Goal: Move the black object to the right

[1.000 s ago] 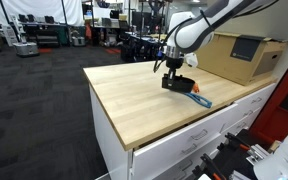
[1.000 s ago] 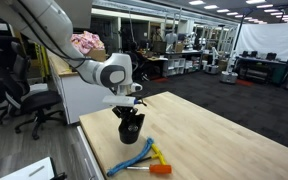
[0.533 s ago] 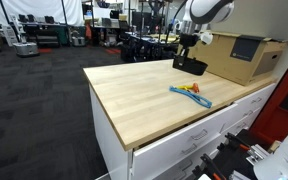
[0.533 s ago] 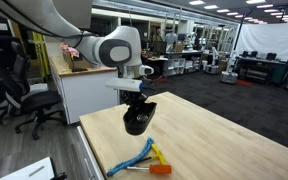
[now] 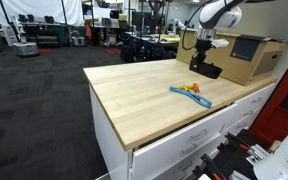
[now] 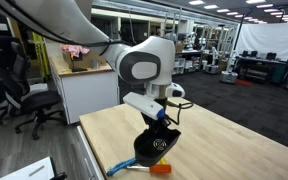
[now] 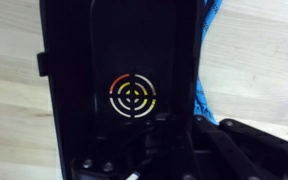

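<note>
The black object [image 5: 207, 69] is a small dark tray-like container held in my gripper [image 5: 201, 58], a little above the wooden table [image 5: 134, 95] and close to the cardboard box [image 5: 240, 56]. In an exterior view the black object [image 6: 158, 148] hangs under the gripper [image 6: 161, 124] and shows a round slotted vent in its bottom. In the wrist view the black object [image 7: 124, 70] fills most of the picture, with the gripper [image 7: 156, 132] shut on its rim.
A blue strap, a yellow tool and an orange-handled screwdriver lie on the table near the front edge; they also show in an exterior view [image 6: 130, 166], and the strap shows as a blue edge in the wrist view [image 7: 208, 45]. Drawers run under the table front. Lab desks and chairs stand around.
My gripper has lifted the black object from beside the blue, yellow and orange items and carried it across the table toward the cardboard box.
</note>
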`<control>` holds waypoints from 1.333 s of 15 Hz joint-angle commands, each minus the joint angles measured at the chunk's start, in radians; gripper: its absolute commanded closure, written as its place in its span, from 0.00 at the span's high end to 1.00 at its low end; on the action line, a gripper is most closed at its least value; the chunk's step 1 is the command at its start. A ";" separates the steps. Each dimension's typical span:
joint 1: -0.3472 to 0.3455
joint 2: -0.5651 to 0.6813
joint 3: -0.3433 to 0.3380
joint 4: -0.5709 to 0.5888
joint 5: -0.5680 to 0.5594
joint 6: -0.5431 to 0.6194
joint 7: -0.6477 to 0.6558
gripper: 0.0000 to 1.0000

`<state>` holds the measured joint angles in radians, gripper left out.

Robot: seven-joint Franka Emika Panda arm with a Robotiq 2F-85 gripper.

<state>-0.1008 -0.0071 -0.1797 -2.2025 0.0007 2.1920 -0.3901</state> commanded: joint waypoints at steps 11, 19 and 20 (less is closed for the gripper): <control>-0.207 0.383 -0.026 0.273 0.290 -0.014 0.085 0.01; -0.213 0.458 -0.043 0.345 0.200 0.013 0.303 0.01; -0.212 0.459 -0.042 0.347 0.190 0.009 0.320 0.29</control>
<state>-0.3186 0.4296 -0.2174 -1.8869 0.2252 2.2039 -0.1293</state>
